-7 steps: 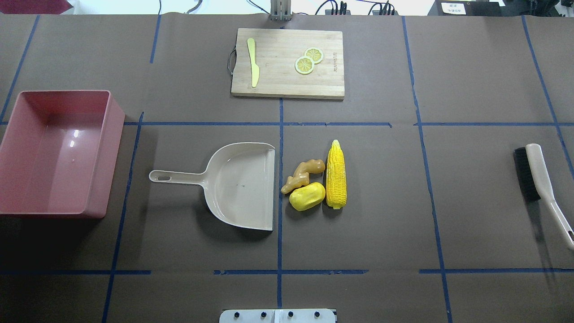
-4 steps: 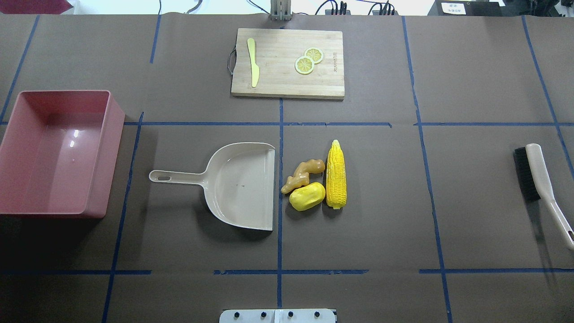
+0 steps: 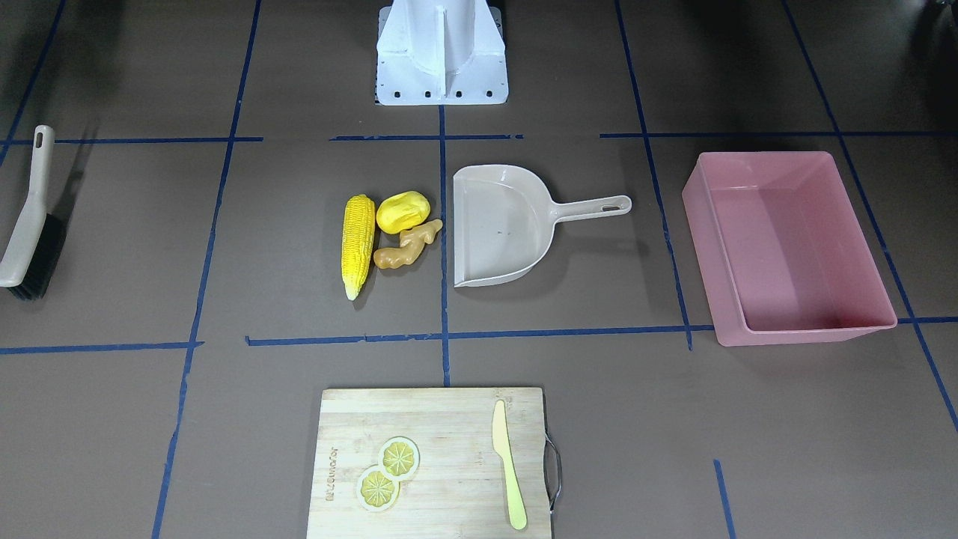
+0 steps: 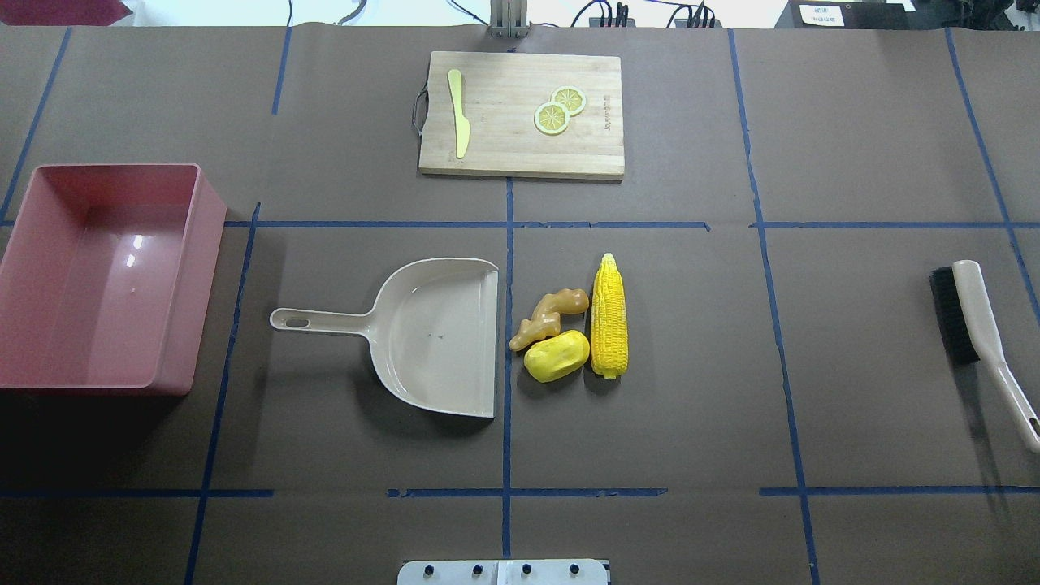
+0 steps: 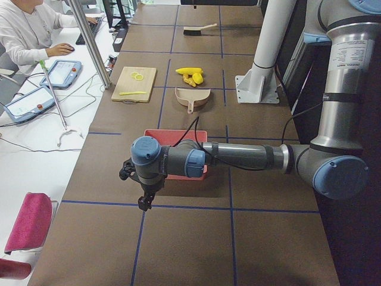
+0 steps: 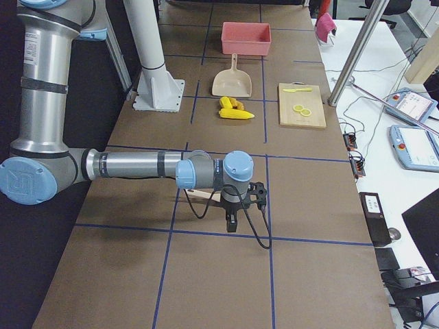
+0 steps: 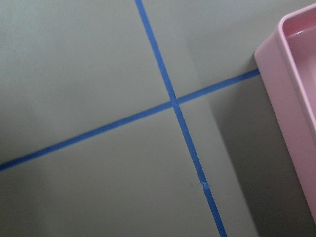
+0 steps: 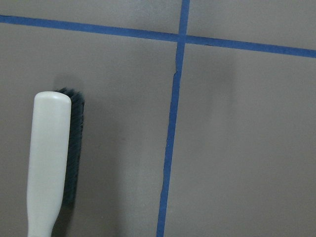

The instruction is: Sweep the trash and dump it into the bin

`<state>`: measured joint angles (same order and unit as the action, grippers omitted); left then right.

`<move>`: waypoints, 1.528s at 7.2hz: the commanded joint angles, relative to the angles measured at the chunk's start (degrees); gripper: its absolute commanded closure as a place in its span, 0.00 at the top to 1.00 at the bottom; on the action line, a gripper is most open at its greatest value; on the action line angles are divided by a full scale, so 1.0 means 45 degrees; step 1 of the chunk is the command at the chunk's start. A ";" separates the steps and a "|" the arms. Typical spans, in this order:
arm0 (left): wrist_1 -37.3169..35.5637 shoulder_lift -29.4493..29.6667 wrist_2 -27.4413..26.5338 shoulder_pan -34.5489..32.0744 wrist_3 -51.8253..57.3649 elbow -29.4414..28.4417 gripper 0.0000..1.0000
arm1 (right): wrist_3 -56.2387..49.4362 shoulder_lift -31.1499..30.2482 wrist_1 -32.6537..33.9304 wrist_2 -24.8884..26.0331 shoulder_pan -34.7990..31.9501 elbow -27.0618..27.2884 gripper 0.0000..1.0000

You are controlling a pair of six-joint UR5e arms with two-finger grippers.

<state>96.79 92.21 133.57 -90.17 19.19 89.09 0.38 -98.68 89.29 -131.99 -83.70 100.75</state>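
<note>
The trash lies together at the table's middle: a yellow corn cob [image 4: 609,317], a rounded yellow lump [image 4: 556,356] and a tan ginger root [image 4: 550,317]. They lie just right of the beige dustpan's [image 4: 439,333] open edge. The pink bin [image 4: 183,325] stands empty at the left edge. My left gripper [image 5: 143,202] hangs over the table beside the bin, and my right gripper [image 6: 231,223] hangs near the brush [image 4: 975,317]. Both show only in the side views, so I cannot tell if they are open or shut.
A wooden cutting board [image 4: 504,138] with two lemon slices [image 4: 559,110] and a pale yellow knife [image 4: 460,114] lies at the far middle. The brush lies at the right edge, handle toward the robot, and shows in the right wrist view [image 8: 49,163].
</note>
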 commanded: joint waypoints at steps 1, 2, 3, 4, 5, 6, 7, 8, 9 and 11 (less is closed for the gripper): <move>0.0874 0.0075 0.0043 0.0037 -0.0025 -0.0597 1.00 | -0.0084 0.0131 -0.0075 -0.0044 -0.0012 0.0013 1.00; 0.0854 0.0114 0.0043 0.0037 -0.0025 -0.0598 1.00 | -0.0046 0.0093 -0.0578 -0.0064 -0.0013 0.0013 1.00; 0.0893 0.0191 0.0043 0.0056 -0.0025 -0.0560 1.00 | 0.0032 0.0073 -0.0796 -0.0451 0.0026 0.0071 1.00; 0.0893 0.0192 0.0063 0.0056 -0.0025 -0.0540 1.00 | 0.0826 0.0073 -0.0895 -0.0977 0.0181 0.0149 1.00; 0.0893 0.0192 0.0082 0.0056 -0.0045 -0.0520 1.00 | 0.2612 -0.0101 -0.1727 -0.0943 0.0859 0.0556 1.00; 0.0893 0.0192 0.0083 0.0056 -0.0026 -0.0462 1.00 | 0.4854 -0.0664 -0.3940 -0.0807 0.1872 0.0579 1.00; 0.0893 0.0192 0.0083 0.0056 -0.0045 -0.0423 1.00 | 0.7564 -0.1211 -0.6186 -0.0071 0.3177 0.0580 1.00; 0.0893 0.0211 0.0083 0.0056 -0.0045 -0.0365 1.00 | 0.9215 -0.1642 -0.7562 0.0864 0.4621 0.0580 1.00; 0.0893 0.0212 0.0083 0.0056 -0.0045 -0.0325 1.00 | 0.9464 -0.2400 -0.8446 0.1164 0.5177 0.0580 1.00; 0.0893 0.0231 0.0083 0.0056 -0.0045 -0.0305 1.00 | 0.9447 -0.2935 -0.8943 0.1205 0.5649 0.0464 0.99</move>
<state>100.81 93.22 133.94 -89.91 18.98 87.65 42.29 -110.54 50.57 -127.01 -60.02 103.20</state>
